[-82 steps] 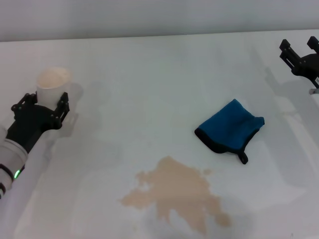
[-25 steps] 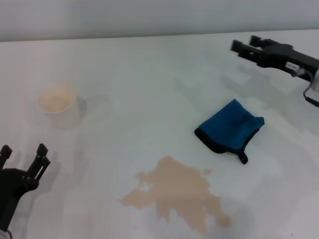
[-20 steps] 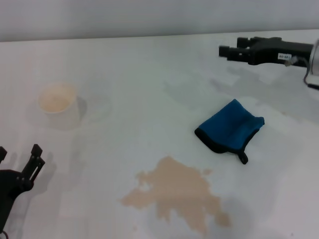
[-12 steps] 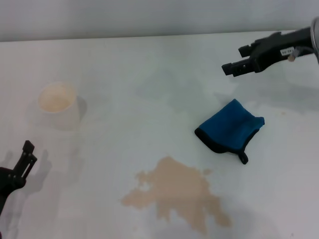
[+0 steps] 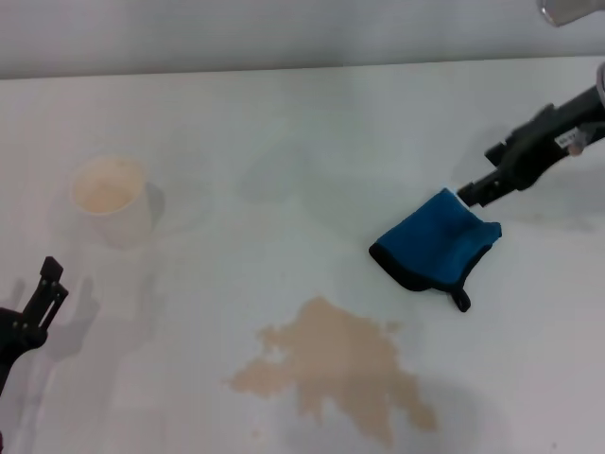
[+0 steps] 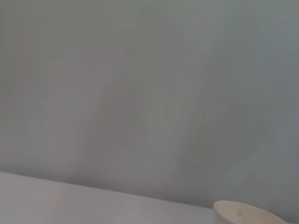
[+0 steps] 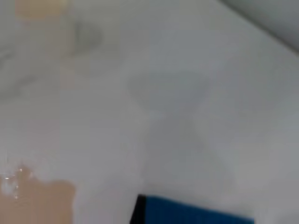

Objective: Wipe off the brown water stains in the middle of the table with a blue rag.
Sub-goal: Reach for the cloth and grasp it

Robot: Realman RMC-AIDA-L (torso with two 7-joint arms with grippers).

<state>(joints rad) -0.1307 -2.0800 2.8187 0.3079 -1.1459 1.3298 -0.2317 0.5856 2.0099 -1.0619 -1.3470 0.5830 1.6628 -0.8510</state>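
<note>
**Right arm angled down toward the cloth**

The right gripper (image 5: 470,195) is being held on a slanted arm that is reaching in from the far right edge, its tip just beside the far corner of the bright blue folded rag with black trim (image 5: 435,246); its fingers are apart. The rag is lying flat on the glossy white table (image 5: 312,123), near but apart from the tan, ragged-edged water stain (image 5: 336,367). The left gripper (image 5: 38,303) is being kept low at the near left edge with its fingers spread. A white cup of pale liquid (image 5: 112,200) is standing beyond it.
</note>
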